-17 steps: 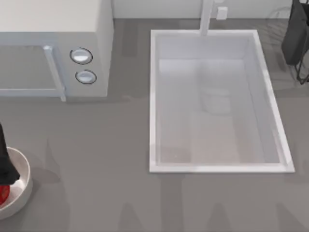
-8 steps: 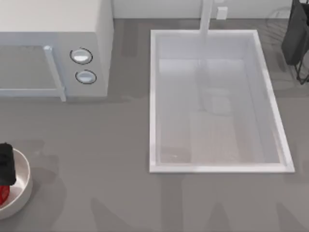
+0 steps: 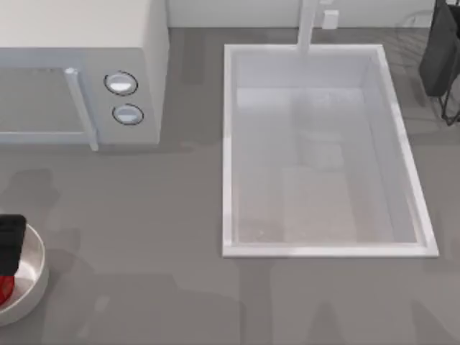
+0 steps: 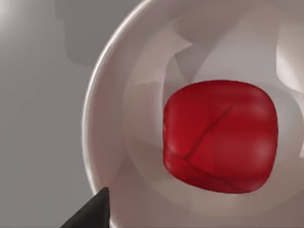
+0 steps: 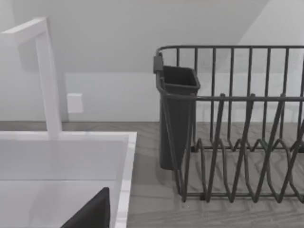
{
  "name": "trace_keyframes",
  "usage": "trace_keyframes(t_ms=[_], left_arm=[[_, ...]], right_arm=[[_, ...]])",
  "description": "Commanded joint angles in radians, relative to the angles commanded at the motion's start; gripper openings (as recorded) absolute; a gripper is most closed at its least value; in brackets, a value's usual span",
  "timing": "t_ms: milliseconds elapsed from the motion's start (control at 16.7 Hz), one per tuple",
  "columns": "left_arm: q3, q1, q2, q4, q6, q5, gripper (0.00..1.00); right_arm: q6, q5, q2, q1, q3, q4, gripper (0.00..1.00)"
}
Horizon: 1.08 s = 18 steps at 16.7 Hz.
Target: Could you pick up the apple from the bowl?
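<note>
Over the near-left bench corner, top view: left end effector [image 3: 10, 243] hovers above the bowl [image 3: 34, 277]; apple [image 3: 4, 289] lies inside, half cut off by the left edge.
Right arm [image 3: 440, 50]: parked far right, past the sink [image 3: 323, 248].
Left wrist view: apple [image 4: 220, 136] sits in the bowl [image 4: 102, 118] bottom; one dark fingertip [image 4: 92, 213] over the rim.
Risk: off-centre descent could strike the rim or roll the glossy apple away.
Opening: can't tell; nothing held.
Right wrist view: dish rack [image 5: 237, 128], faucet [image 5: 45, 71].
</note>
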Motion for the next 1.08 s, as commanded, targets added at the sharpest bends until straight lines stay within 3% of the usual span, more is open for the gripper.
trace_keyframes(t_ms=[240, 600, 780, 1080], left_arm=[[0.103, 0.01, 0.155, -0.124, 0.012, 0.0, 1.0], [0.109, 0.007, 0.168, -0.13, 0.013, 0.0, 1.0], [0.064, 0.008, 0.203, -0.061, 0.014, 0.0, 1.0], [-0.068, 0.013, 0.317, 0.216, 0.019, 0.0, 1.0]], right_arm=[[0.0, 0.0, 0.0, 0.0, 0.0, 0.0, 1.0], [0.0, 0.0, 0.0, 0.0, 0.0, 0.0, 1.0], [0.0, 0.0, 0.0, 0.0, 0.0, 0.0, 1.0], [0.0, 0.0, 0.0, 0.0, 0.0, 0.0, 1.0]])
